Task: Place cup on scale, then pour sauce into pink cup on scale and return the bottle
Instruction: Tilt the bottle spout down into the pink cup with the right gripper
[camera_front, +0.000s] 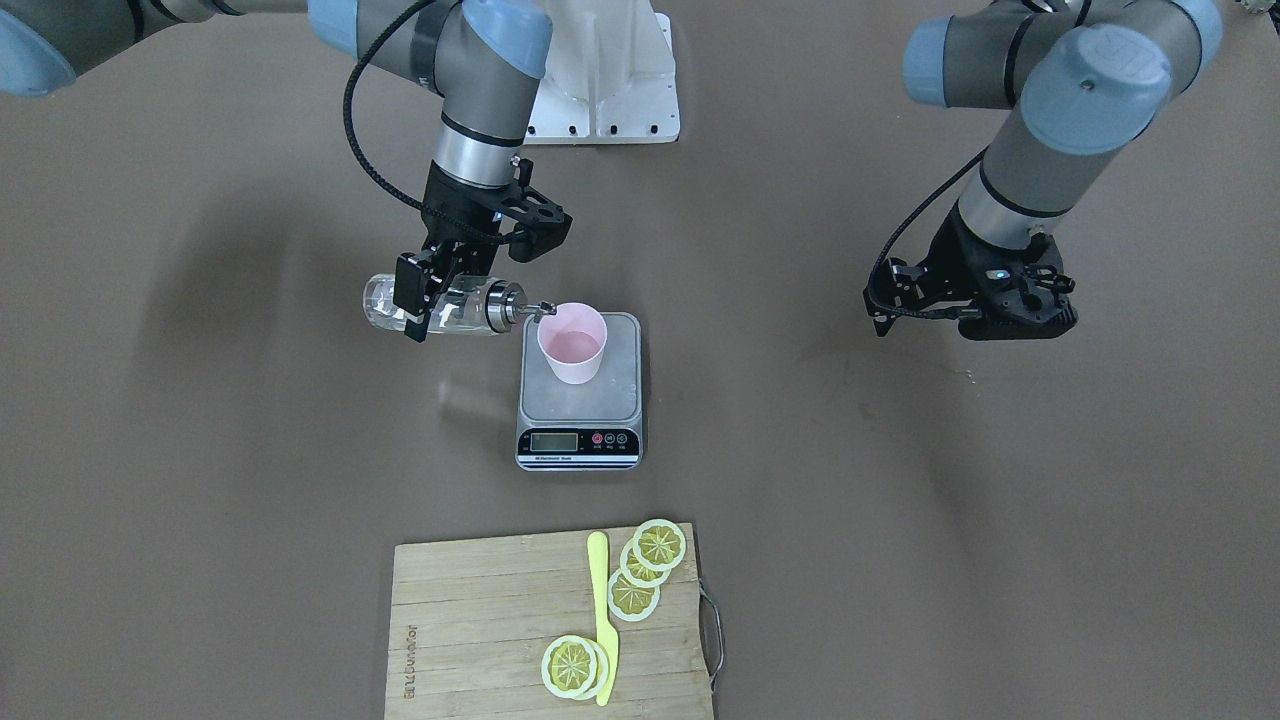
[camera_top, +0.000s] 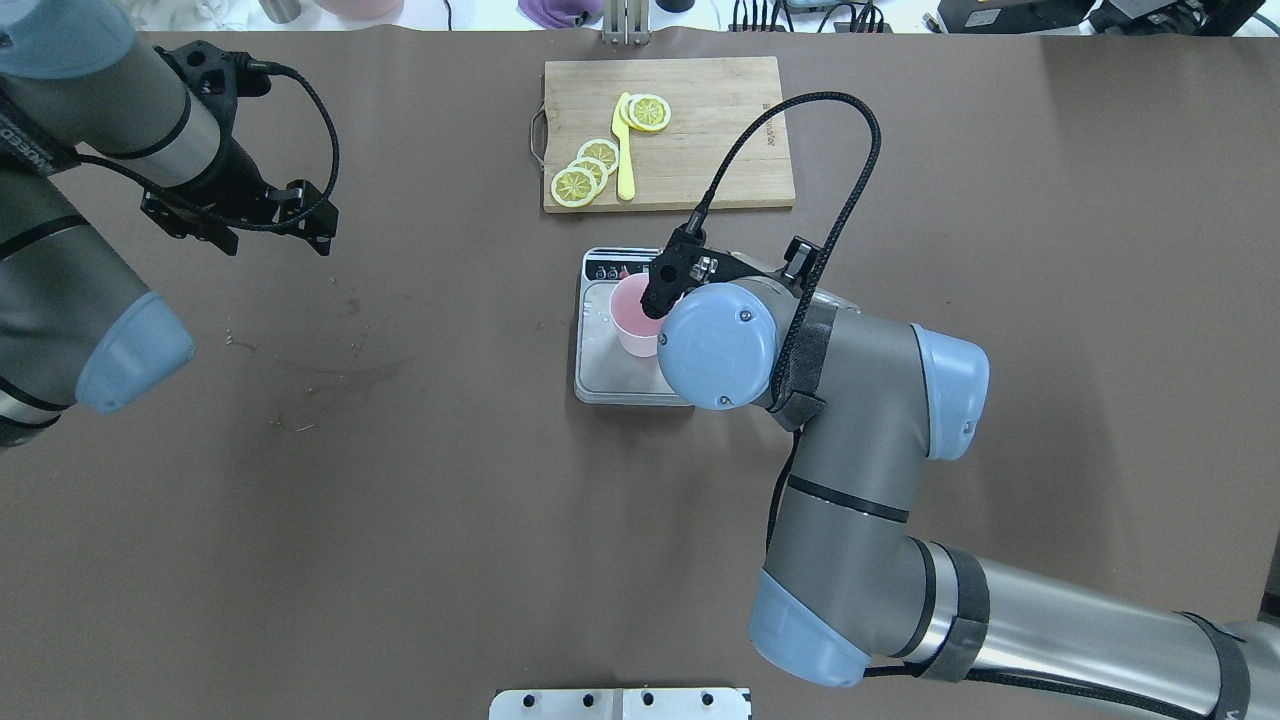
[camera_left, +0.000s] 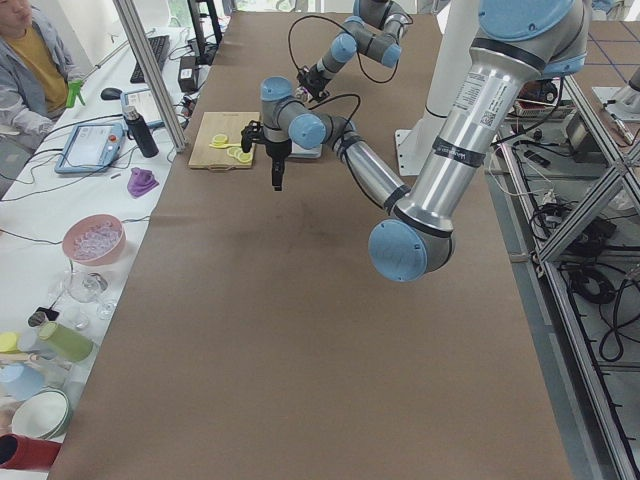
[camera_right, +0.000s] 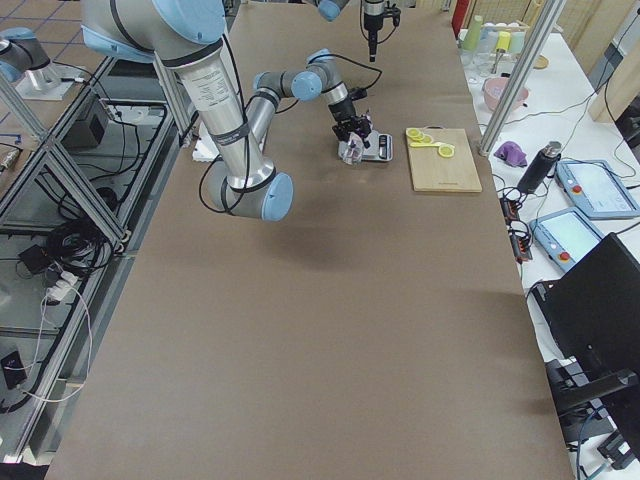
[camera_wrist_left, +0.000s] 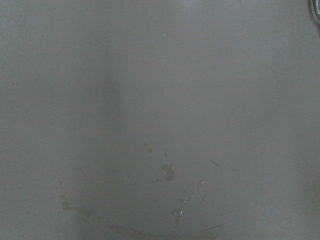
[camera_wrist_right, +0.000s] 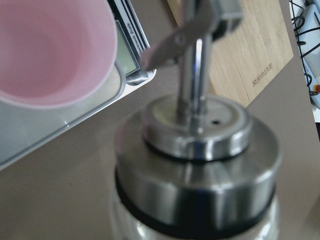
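The pink cup (camera_front: 572, 345) stands upright on the back left of the scale's steel platform (camera_front: 615, 385), behind its black display strip. My right gripper (camera_front: 425, 300) is shut on the clear glass bottle (camera_front: 378, 300) and holds it on its side. The bottle's chrome cap (camera_front: 500, 303) and spout reach the cup's rim. In the right wrist view the cap (camera_wrist_right: 197, 150) fills the frame, with the cup (camera_wrist_right: 45, 50) and scale (camera_wrist_right: 60, 130) at upper left. The sauce itself does not show. My left gripper (camera_front: 1015, 325) hangs empty far to the side, jaws apart.
A bamboo cutting board (camera_front: 480, 620) with several lemon slices (camera_front: 660, 545) and a yellow knife (camera_front: 600, 610) lies beyond the scale, on the side away from me. The robot's white base (camera_front: 610, 80) is behind the scale. The left wrist view shows bare brown table with faint stains (camera_wrist_left: 167, 172).
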